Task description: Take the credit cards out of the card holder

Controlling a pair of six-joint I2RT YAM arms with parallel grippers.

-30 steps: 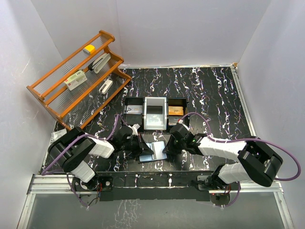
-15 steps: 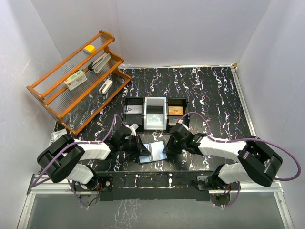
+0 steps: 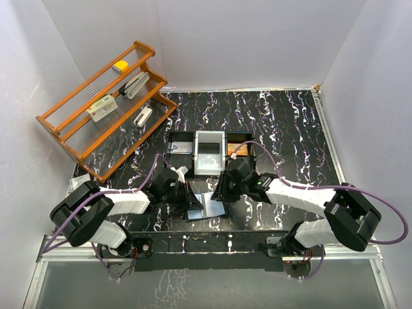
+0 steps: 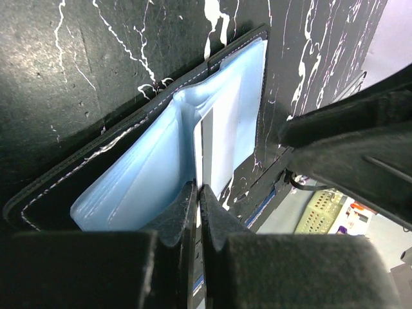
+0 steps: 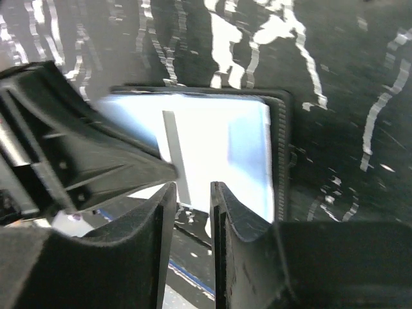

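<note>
Open card holder (image 4: 232, 122) between left tool (image 4: 197, 190) and right tool (image 5: 194, 188)

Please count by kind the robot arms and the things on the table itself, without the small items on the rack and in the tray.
Robot arms: 2
Card holder: 1
Black tray: 1
Wooden rack: 1
Total: 5

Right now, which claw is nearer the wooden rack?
Left. The left claw, pinching the card holder, sits to the right of the wooden rack; the right claw is at the holder's other side, farther away.
</note>
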